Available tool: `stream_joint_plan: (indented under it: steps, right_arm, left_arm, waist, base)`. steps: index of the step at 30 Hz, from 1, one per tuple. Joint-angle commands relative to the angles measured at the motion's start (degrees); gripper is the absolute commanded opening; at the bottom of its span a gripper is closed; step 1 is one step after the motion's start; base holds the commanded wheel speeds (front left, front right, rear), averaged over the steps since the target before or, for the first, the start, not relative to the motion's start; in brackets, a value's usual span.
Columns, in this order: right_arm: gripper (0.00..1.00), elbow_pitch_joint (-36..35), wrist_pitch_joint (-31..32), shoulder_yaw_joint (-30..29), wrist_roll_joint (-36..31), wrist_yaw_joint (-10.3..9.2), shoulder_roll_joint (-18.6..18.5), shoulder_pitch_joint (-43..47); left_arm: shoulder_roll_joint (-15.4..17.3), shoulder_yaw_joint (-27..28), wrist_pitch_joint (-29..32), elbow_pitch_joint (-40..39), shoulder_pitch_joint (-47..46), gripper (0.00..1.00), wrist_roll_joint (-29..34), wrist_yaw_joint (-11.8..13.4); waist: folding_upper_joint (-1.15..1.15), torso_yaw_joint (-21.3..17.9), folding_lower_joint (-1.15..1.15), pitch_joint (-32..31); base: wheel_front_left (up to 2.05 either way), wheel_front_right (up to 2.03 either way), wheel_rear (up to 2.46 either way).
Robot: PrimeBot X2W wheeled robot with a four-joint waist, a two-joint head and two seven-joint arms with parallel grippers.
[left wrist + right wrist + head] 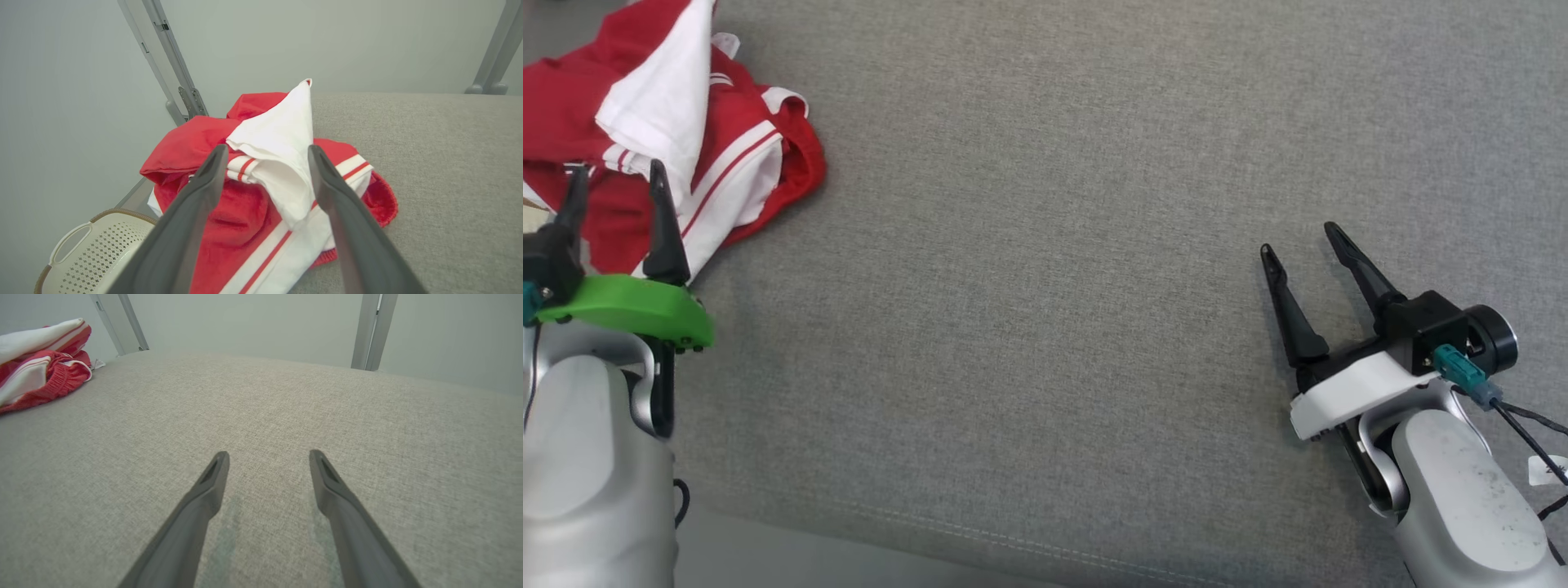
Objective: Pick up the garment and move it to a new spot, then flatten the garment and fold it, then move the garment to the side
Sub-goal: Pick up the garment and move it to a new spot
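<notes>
Surface: grey woven upholstery [1045, 245], broad and flat, with a pale wall and grey metal posts [175, 69] behind it.

Garment [686, 122]: red cloth with white panels and red-and-white stripes, lying in a crumpled heap at the surface's far left corner. One white fold stands up in a peak. Its top and left side are cut off in the head view, and what kind of garment it is cannot be told.

Basket [94, 253]: cream, perforated, with a handle. It sits below the surface's edge beside the heap and is partly cut off.

Left gripper [617, 167]: fingers spread wide and holding nothing, poised at the near side of the heap and covering part of it. Whether the tips touch the cloth cannot be told.

Right gripper [1298, 238]: fingers spread wide and empty, over bare upholstery, well apart from the garment.
</notes>
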Motion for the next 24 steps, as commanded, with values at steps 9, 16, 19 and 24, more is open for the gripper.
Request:
stream_joint_plan:
  steps: [9,16,19,24]
  right_arm:
    - [1.00,-2.0,-0.2,-2.5,-1.0,-0.04,-0.2,-0.7]
    - [1.00,-2.3,0.0,-4.0,-0.9,-0.06,-0.3,0.0]
    - [1.00,-2.2,0.0,-4.2,-1.0,-0.06,-0.1,0.3]
    - [1.00,-2.1,0.0,-4.3,-1.2,-0.06,0.4,0.2]
  left_arm:
    - [3.7,1.6,0.0,14.5,-9.9,1.00,-0.5,1.9]
    - [2.8,2.8,0.0,16.3,-11.4,0.25,-1.1,3.7]
    - [2.2,3.3,0.0,15.1,-10.6,0.00,-1.3,4.0]
    - [1.5,4.0,0.0,11.2,-9.3,0.00,-0.7,4.2]
  waist:
    - [0.00,-5.0,0.00,5.9]
    - [0.00,-5.9,0.00,6.8]
    - [0.00,-5.9,0.00,6.8]
    - [0.00,-5.7,0.00,6.6]
  base:
    - [0.00,0.00,0.00]
    - [0.00,0.00,0.00]
    - [0.00,0.00,0.00]
    - [0.00,0.00,0.00]
